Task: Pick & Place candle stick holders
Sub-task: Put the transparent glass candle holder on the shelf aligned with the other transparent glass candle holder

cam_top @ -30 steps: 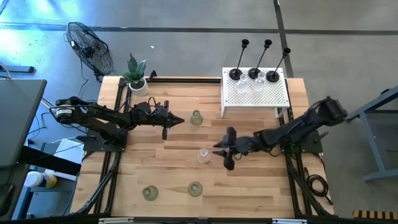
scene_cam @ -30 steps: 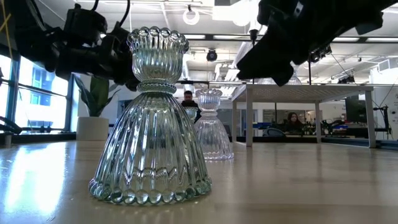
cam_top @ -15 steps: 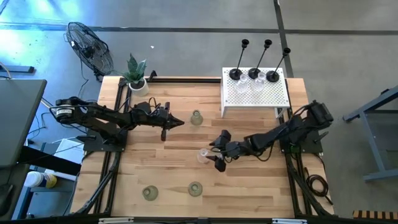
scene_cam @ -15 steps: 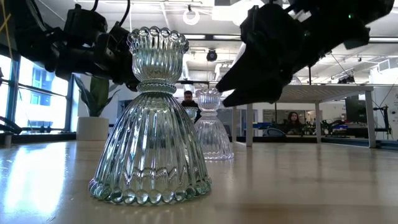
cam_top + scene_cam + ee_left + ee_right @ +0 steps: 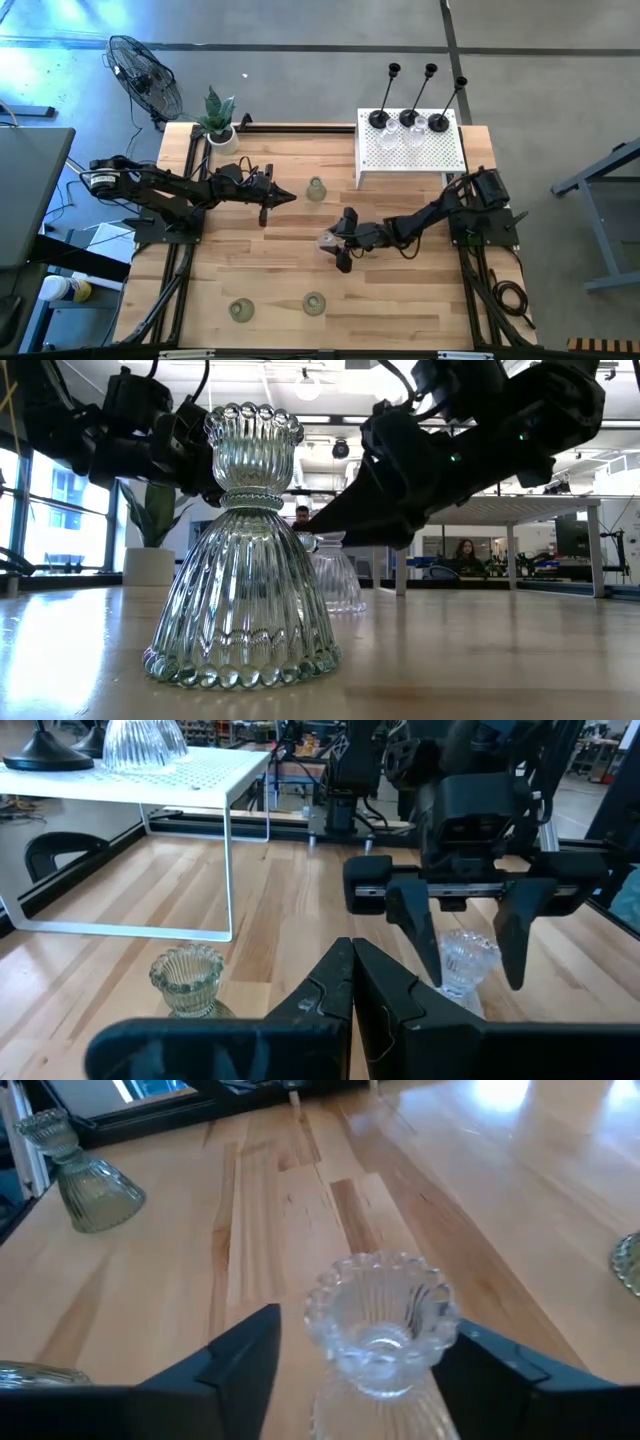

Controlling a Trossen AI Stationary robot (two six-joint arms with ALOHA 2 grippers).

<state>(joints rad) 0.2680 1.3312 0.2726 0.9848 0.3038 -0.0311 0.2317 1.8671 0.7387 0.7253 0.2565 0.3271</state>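
Observation:
A clear glass candle holder (image 5: 327, 243) stands upright on its base at the table's middle. My right gripper (image 5: 370, 1365) is open, with one finger on each side of the holder's cup (image 5: 380, 1315) and a small gap at each. The left wrist view shows the same clear holder (image 5: 467, 960). My left gripper (image 5: 278, 195) is shut and empty, hovering left of a pale-green holder (image 5: 316, 189). Two more pale-green holders (image 5: 240, 310) (image 5: 314, 303) stand near the front edge. Three black holders (image 5: 408, 118) and two clear ones (image 5: 390, 135) stand on the white box.
The white perforated box (image 5: 440, 160) stands on legs at the far right. A green plant in a white pot (image 5: 220, 125) is at the far left corner. In the low view a pale-green holder (image 5: 245, 550) stands close in front. People sit in the room behind.
My right gripper has gone toward the table's left edge and down to the clear holder, and its open fingers now stand on either side of the cup.

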